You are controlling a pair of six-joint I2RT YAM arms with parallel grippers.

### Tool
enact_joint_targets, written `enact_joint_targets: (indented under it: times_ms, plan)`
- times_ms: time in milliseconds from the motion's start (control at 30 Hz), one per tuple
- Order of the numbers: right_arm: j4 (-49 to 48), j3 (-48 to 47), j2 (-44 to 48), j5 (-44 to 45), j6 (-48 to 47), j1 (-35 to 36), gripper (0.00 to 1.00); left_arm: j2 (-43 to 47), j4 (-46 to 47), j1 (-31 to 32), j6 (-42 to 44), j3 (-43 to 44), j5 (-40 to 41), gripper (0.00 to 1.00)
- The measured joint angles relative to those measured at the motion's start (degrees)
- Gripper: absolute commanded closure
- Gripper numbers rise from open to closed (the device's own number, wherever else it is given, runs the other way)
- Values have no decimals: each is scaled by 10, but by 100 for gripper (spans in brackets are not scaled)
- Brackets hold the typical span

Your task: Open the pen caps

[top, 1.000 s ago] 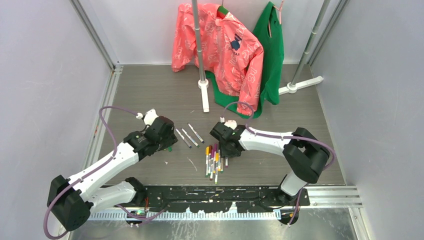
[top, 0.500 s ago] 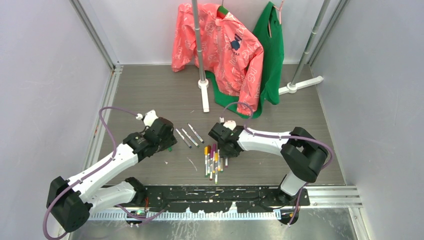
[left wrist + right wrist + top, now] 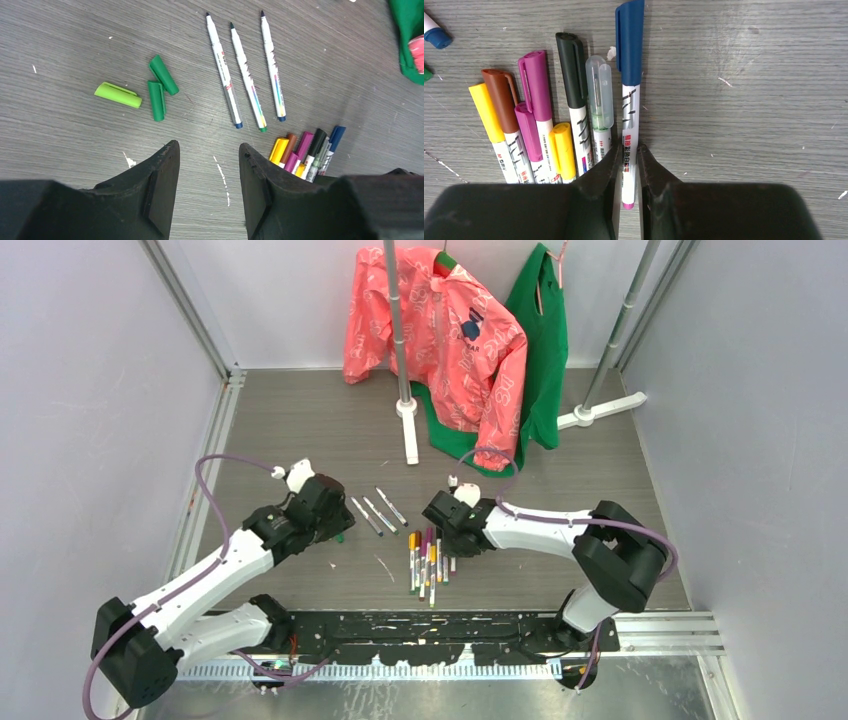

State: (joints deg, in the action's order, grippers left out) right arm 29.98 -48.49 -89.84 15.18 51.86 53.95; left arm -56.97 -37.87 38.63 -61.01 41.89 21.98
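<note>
- The right claw (image 3: 627,150) pinches the white barrel of the blue-capped pen (image 3: 629,45), at the right edge of the capped pens (image 3: 536,80) bunched on the desk (image 3: 749,100).
- The left claw (image 3: 207,150) gapes, holding nothing.
- Three green caps (image 3: 156,100) lie loose beside three uncapped pens (image 3: 246,75).

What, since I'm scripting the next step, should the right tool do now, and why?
Probably lift the pen. The right tool looks shut on its barrel, its blue cap is on, and other pens lie alongside; the left tool is open and empty, free to pull the cap.
</note>
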Motion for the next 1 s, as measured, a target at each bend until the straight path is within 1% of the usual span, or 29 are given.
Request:
enact_joint_targets:
  times_ms: [167, 400, 700, 867, 1000]
  plan:
    - [10, 0, 3, 3, 1, 3, 99, 18, 3, 0, -1, 0, -10, 50]
    - [75, -28, 7, 6, -22, 13, 99, 23, 4, 0, -10, 0, -38, 47]
    - [99, -69, 64, 7, -49, 38, 99, 52, 11, 0, -45, -16, -56, 47]
    - [107, -95, 80, -9, -63, 55, 99, 29, 29, 5, -52, -16, -67, 47]
    - [103, -103, 90, -36, -75, 71, 99, -24, 55, 20, -59, -10, -74, 47]
